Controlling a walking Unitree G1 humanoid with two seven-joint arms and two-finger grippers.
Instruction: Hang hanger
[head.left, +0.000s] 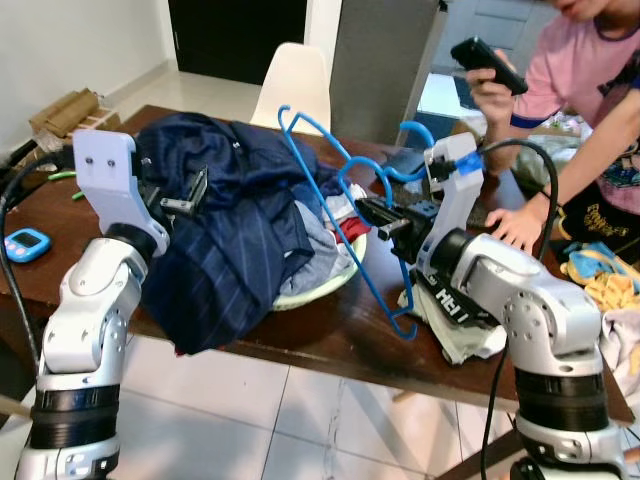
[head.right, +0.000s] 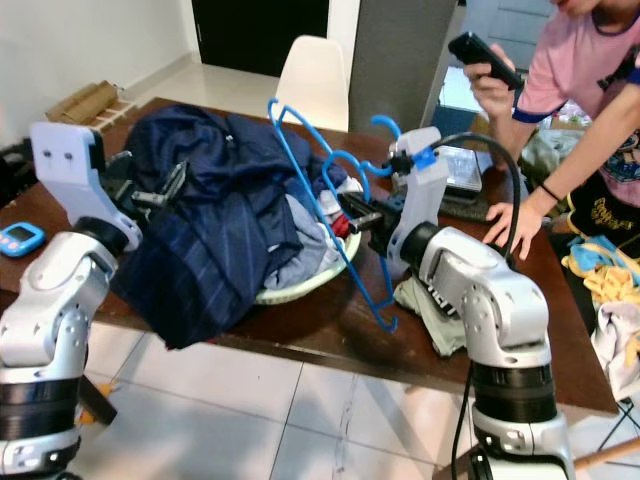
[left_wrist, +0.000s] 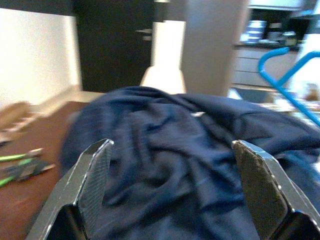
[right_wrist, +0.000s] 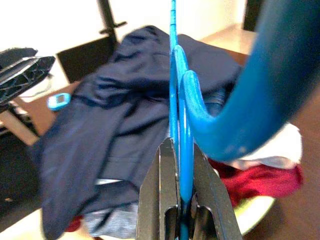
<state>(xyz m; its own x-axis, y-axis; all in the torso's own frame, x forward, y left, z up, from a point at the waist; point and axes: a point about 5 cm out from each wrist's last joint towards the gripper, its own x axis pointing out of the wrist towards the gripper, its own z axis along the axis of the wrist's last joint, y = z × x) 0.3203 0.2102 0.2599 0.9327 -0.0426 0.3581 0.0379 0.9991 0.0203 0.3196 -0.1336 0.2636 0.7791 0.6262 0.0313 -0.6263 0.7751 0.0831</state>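
Two grippers, right gripper (head.left: 372, 212) clamping blue hanger (head.left: 330, 215), left gripper (head.left: 178, 200) spread over navy shirt (head.left: 235, 235)

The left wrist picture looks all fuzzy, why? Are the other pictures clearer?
In the left wrist view, the navy shirt and background are soft and blurred; the open left gripper fingers look sharper. In the right wrist view, the blue hanger hook is a big blur up close. The eye views are clearer.

basin (head.left: 320, 290) mostly buried under clothes, person (head.left: 590, 90) cropped at frame edge
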